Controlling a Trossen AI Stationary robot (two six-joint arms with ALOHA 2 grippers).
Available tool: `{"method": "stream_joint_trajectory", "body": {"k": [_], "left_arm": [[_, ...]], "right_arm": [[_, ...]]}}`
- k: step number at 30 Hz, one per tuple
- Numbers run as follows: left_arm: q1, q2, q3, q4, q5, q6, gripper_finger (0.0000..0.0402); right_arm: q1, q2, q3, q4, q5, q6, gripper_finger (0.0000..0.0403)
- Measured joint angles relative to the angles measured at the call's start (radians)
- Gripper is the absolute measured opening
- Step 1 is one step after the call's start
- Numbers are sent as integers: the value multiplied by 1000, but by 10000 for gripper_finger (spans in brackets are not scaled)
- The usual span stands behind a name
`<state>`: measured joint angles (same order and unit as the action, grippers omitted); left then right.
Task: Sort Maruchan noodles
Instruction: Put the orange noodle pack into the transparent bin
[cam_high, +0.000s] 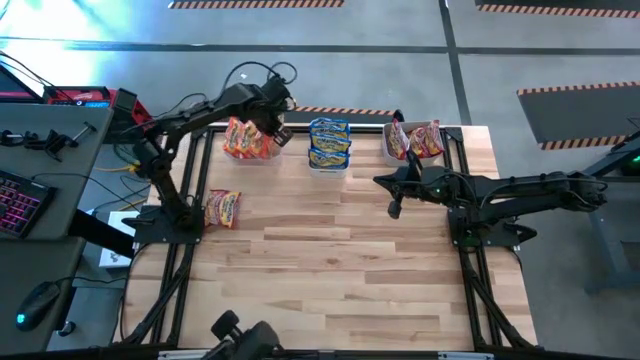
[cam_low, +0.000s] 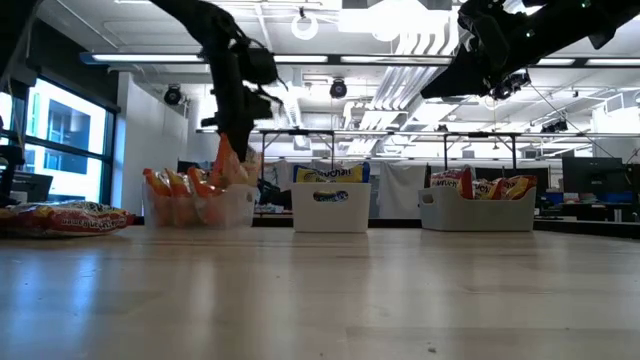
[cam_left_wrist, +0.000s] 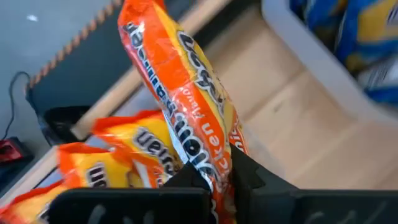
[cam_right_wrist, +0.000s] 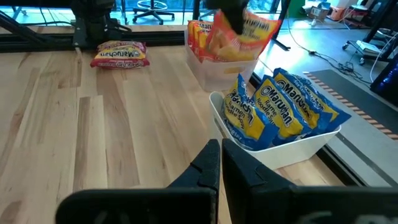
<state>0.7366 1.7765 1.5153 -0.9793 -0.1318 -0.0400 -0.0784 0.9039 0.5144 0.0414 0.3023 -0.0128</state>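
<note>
The left gripper (cam_left_wrist: 214, 186) is clamped on an orange packet (cam_left_wrist: 186, 93) above the left bin (cam_low: 200, 208). Lower it among the orange packets before releasing. One packet (cam_high: 223, 208) remains on the table. The right gripper (cam_right_wrist: 221, 168), closed and empty, hovers mid-table.

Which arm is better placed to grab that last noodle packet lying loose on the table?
Left, probably: the loose packet lies beside its base, once its claw drops the orange packet it holds. The right claw is across the table.

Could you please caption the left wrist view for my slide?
Left gripper holds an orange Maruchan packet above others.
</note>
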Motion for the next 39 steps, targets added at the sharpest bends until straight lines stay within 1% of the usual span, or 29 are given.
{"method": "stream_joint_trajectory", "body": {"k": [2, 5, 7, 9, 12, 16, 21, 30, 39], "left_arm": [[-2, -44, -31, 49, -16, -46, 3], [-13, -110, -110, 133, -33, -127, 2], [-26, -149, -185, 180, -61, -165, 1], [-38, -186, -274, 269, -65, -196, 1], [-56, -230, -388, 429, -69, -220, 1], [-72, -249, -479, 531, -129, -236, 0], [-79, -253, -521, 621, -176, -209, 0], [-76, -253, -524, 636, -179, -193, 0], [-83, -253, -605, 696, -166, -193, 0]], "right_arm": [[0, 0, 0, 0, 0, -10, 0], [0, 0, 0, 0, 0, -14, 0], [0, 0, 0, -1, 0, -14, 0], [0, 0, 0, -1, 0, -14, 0], [0, 0, 0, 0, 0, -14, 0], [0, 0, 0, 0, 0, -14, 0], [0, 0, 0, 0, 0, -14, 0], [0, 0, 0, 0, 0, -14, 0], [0, 0, 0, 0, 0, -14, 0]]}}
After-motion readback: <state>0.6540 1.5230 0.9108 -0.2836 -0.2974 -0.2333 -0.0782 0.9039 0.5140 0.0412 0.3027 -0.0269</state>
